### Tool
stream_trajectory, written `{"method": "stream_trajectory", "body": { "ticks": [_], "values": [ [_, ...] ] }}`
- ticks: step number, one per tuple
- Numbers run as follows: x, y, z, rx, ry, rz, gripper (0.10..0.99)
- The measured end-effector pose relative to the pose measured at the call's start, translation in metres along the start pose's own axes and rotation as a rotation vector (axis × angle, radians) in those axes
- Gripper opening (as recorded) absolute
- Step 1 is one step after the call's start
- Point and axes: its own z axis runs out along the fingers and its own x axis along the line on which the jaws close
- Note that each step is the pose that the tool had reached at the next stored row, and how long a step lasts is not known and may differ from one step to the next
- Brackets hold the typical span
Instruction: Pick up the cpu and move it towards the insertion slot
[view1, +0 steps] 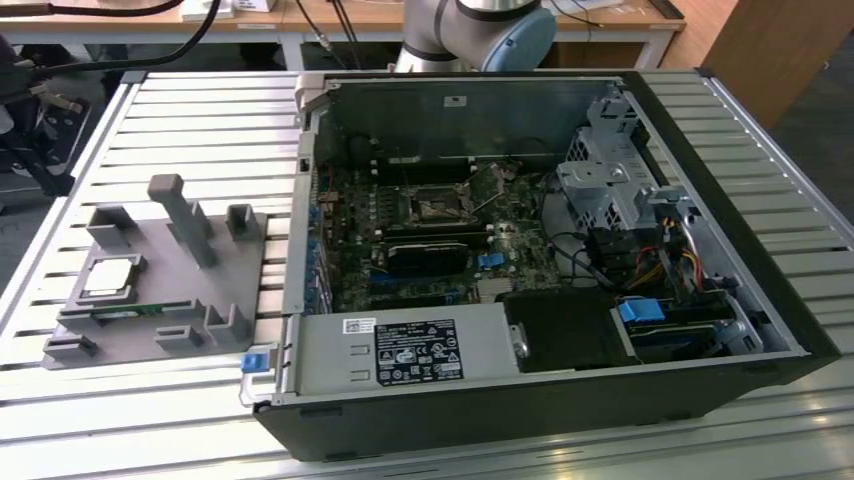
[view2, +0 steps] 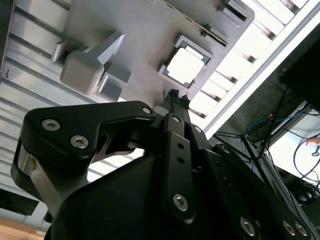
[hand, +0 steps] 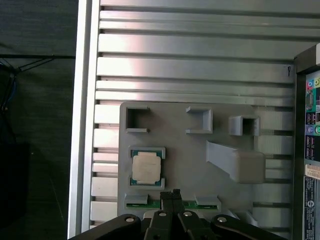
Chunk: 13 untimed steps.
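Slatted aluminium table (view1: 174, 120) carries everything in the exterior view: a grey moulded holder tray (view1: 200, 285) toward that view's left, and an open black computer case (view1: 747, 330) toward its right. The cpu (view1: 110, 278), a flat square chip with a silvery top and dark green rim, lies in its own square pocket of the tray, with a narrow green memory stick (view1: 131, 312) in the groove just beside it. The insertion slot (view1: 437, 207), a black square socket in a shiny metal frame, sits unfilled on the motherboard inside the case, well apart from the chip. In the second wrist view the black two-fingered gripper (view2: 177, 95) hangs over the tray near the chip's pocket, its tips pressed together on nothing. In the first wrist view those tips are over the memory stick's groove, just beside the chip and apparently clear of it. By my judgement the pick-up is not yet made, so the whole carry to the socket is left.
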Motion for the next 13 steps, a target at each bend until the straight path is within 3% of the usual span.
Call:
{"method": "stream_trajectory", "body": {
  "ticks": [13],
  "values": [
    [0.0,-0.0002,0.0051,0.0,-0.0001,0.0,0.106]
  ]
}}
